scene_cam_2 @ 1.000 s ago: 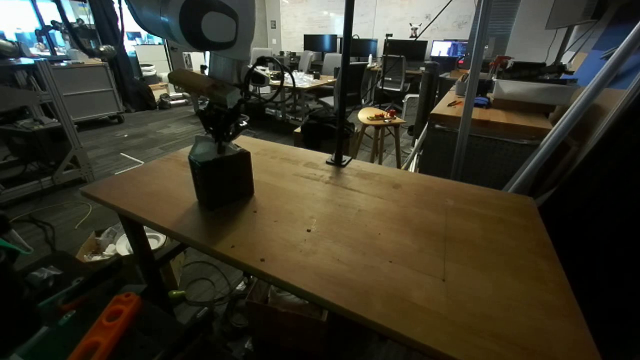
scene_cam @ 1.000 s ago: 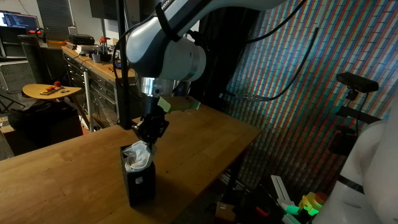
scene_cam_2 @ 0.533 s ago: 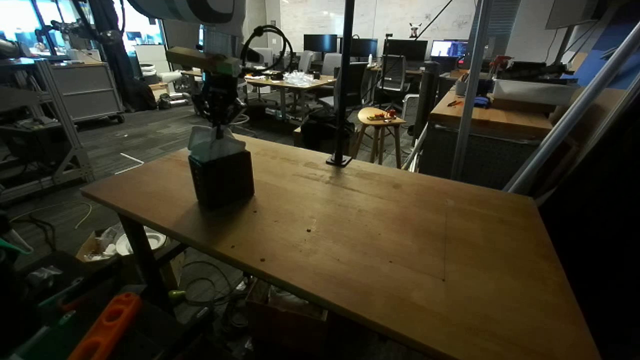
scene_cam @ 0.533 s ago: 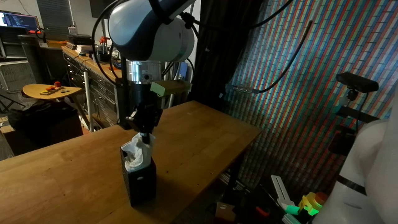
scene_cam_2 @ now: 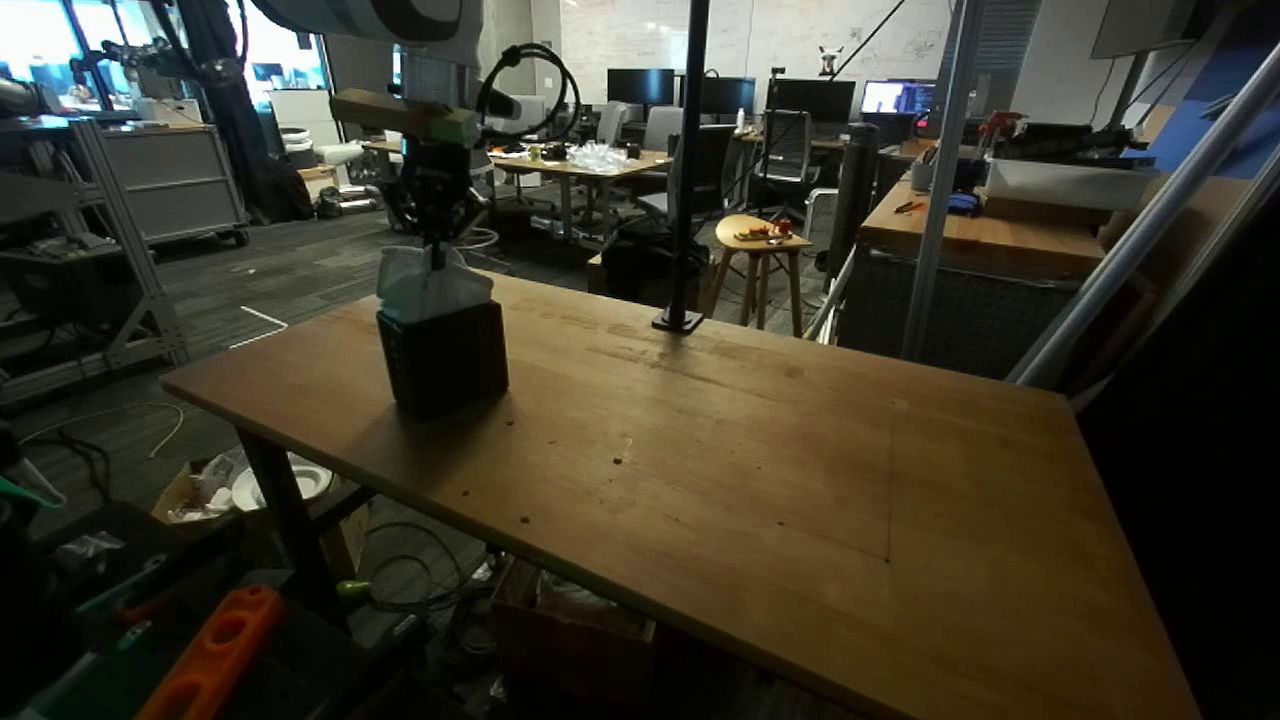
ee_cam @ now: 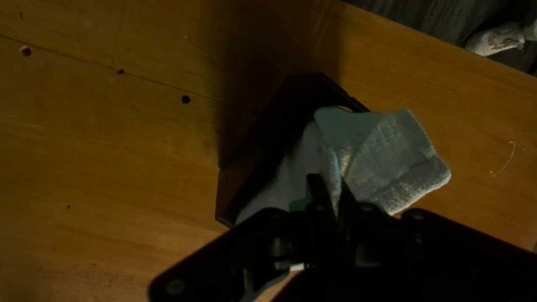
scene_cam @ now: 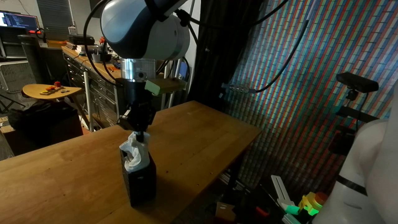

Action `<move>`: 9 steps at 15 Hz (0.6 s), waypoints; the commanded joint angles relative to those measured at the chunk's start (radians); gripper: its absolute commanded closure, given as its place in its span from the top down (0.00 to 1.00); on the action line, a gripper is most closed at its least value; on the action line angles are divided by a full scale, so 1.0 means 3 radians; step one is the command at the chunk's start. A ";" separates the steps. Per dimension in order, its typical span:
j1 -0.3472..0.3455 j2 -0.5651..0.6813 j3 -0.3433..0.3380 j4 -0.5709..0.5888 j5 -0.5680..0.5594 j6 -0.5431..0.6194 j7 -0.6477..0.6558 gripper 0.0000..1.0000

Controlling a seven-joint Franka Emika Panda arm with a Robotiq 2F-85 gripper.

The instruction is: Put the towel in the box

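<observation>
With gripper (ee_cam: 330, 184) pointing down over the black box (scene_cam: 141, 189), has 2 dark fingers (ee_cam: 317, 191) pinched together on a fold of the pale towel (ee_cam: 390, 155). Holds that fold in a peak above the box rim, plain in both exterior views. Has the towel only partly in the box, with lower folds hidden by its walls and a dark gap showing at 1 rim corner in an exterior view. Seen from the wrist, spreads a loose flap out past an edge of the box; cannot tell from there how far above the surface (scene_cam_2: 750, 450). Shows the box standing upright on that wooden surface, toward the short edge at the left of an exterior view and apart from the near long edge. Shows a black pole (scene_cam_2: 690, 170) upright at the far long edge, well apart from the box, with a wooden stool (scene_cam: 32, 91) beyond that edge. Carries a green-ended block (scene_cam: 164, 86) beside the arm (scene_cam: 136, 31).
</observation>
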 commanded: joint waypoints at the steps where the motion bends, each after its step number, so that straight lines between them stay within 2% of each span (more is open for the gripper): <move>1: 0.0047 0.0042 0.0024 0.0058 -0.0102 0.0226 -0.0108 0.07; 4: 0.0078 0.0093 0.0066 0.0072 -0.0207 0.0362 -0.0356 0.07; 9: 0.0077 0.0126 0.0193 -0.0032 -0.0133 0.0596 -0.1140 0.07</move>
